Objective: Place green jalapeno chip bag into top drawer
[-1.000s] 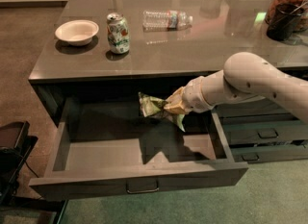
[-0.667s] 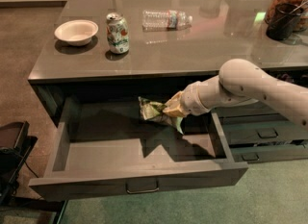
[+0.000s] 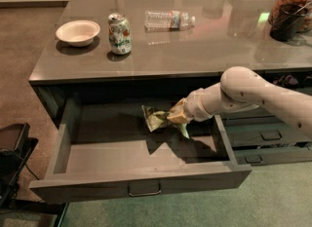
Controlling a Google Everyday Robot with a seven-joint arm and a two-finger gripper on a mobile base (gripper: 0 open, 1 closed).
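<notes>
1. I see my gripper (image 3: 176,116) reaching into the open top drawer (image 3: 141,186), toward its right side.
2. Its jaws are opening on the green jalapeno chip bag (image 3: 155,119), above the drawer floor.

Pincer (image 3: 175,116) releases green jalapeno chip bag (image 3: 155,120) inside top drawer (image 3: 97,184), right half.

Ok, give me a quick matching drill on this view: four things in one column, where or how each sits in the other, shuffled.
1 bowl
2 can
3 bottle
4 chip bag

A lying on its side on the counter
B being released by the gripper over the open drawer
C standing upright on the counter
D leftmost on the counter in view

Pairs: 1-D, 2-C, 3-A, 4-B
</notes>
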